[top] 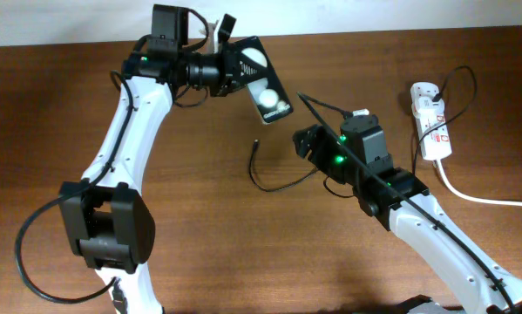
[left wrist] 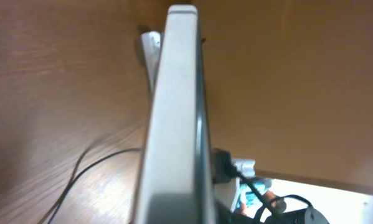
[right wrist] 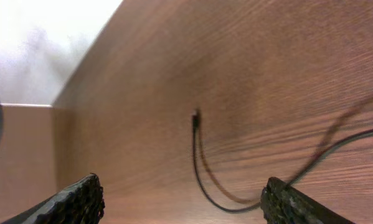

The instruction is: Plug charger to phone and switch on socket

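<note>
My left gripper [top: 240, 66] is shut on the phone [top: 267, 90], a black slab held up off the table at the back and tilted. In the left wrist view the phone [left wrist: 174, 124] shows edge-on and hides the fingers. The charger's tip [top: 256, 144] lies loose on the wood, and its thin black cable [top: 274, 187] loops toward my right gripper [top: 305, 140]. That gripper stands open, well above the table. In the right wrist view its fingers [right wrist: 80, 200] are wide apart with the cable [right wrist: 202, 183] lying between them and the tip [right wrist: 195, 116] ahead. The white socket [top: 430, 118] lies at the far right.
The socket's thick white cord [top: 491, 199] runs off to the right edge. A black wire [top: 463, 77] loops above the socket. The wall [top: 374, 13] borders the back of the brown table [top: 199, 192]. The left arm's base [top: 104, 222] stands at the front left.
</note>
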Controlling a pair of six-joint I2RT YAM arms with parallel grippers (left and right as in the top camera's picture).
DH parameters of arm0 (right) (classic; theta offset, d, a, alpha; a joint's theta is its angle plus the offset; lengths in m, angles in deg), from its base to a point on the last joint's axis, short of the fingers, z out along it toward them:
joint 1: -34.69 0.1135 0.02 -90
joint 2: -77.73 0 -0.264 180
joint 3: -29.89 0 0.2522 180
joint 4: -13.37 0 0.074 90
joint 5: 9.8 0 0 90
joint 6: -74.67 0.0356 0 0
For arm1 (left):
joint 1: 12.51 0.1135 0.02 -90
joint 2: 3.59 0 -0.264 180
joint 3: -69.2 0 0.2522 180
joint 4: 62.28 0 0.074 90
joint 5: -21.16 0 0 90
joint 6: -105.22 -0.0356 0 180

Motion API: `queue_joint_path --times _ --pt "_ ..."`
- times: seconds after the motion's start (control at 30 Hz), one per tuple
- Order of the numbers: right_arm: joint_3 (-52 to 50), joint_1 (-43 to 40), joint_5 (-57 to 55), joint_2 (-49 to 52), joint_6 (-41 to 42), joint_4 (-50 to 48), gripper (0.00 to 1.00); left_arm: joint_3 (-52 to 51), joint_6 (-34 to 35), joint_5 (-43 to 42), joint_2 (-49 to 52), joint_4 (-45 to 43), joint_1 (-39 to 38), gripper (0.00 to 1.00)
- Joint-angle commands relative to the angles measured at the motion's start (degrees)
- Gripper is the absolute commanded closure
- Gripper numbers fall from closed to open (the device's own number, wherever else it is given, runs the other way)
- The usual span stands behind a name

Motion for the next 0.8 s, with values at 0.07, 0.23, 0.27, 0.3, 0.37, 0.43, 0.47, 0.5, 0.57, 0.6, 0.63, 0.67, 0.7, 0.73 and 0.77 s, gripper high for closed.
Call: queue_joint_path --times 0.07,0.23,0.27,0.3,0.37,0.43,0.47,0.5,0.57,0.6,0.63,0.67,0.7,0.73,0.77 --pt "-0.24 0.42 0.07 0.0 -6.67 6.4 0.12 0.98 -13.29 0.7 -1.4 7.23 2.64 1.0" --pt "-0.24 0.42 6.29 0.0 -17.03 7.48 0.13 0.96 -21.86 3.23 -1.4 12.74 3.87 1.0" --pt "-0.24 0.42 7.13 0.0 -18.03 7.52 0.13 0.96 -23.52 3.26 -1.4 13.86 4.26 1.0" --pt "-0.24 0.42 7.28 0.0 -18.56 7.69 0.14 0.96 -26.14 3.26 -1.4 15.8 5.11 1.0" --pt "-0.24 0.42 7.08 0.0 -18.64 8.37 0.15 0.96 -28.28 3.34 -1.4 18.56 6.88 1.0" --pt "-0.24 0.42 7.1 0.0 -18.78 8.57 0.18 0.96 -28.28 4.09 -1.4 20.17 9.35 1.0" --pt "-0.24 0.42 7.1 0.0 -18.78 8.55 0.19 0.96 -28.26 4.09 -1.4 20.28 10.01 1.0" --pt "-0.24 0.42 7.1 0.0 -18.8 8.55 0.21 0.96 -29.03 4.07 -1.4 20.48 10.97 1.0" --pt "-0.24 0.42 7.32 0.0 -20.13 8.76 0.23 0.96 -33.14 4.09 -1.4 21.33 11.85 1.0" --pt "-0.24 0.42 7.32 0.0 -20.24 8.87 0.24 0.96 -35.17 4.09 -1.4 21.94 12.13 1.0" --pt "-0.22 0.42 7.34 0.0 -20.24 8.94 0.25 0.96 -37.13 4.07 -1.4 22.82 12.5 1.0" --pt "-0.17 0.42 7.37 0.0 -20.24 8.98 0.27 0.96 -37.62 4.11 -1.4 23.32 12.83 1.0" --pt "-0.09 0.42 7.34 0.0 -20.22 8.96 0.29 0.96 -37.75 4.11 -1.4 23.37 13.16 1.0" --pt "0.55 0.42 7.34 0.0 -20.22 9.4 0.32 0.96 -37.75 4.09 -1.4 23.32 13.73 1.0" --pt "1.44 0.42 7.3 0.0 -20.22 10.23 0.34 0.96 -37.73 4.09 -1.4 23.32 14.32 1.0"
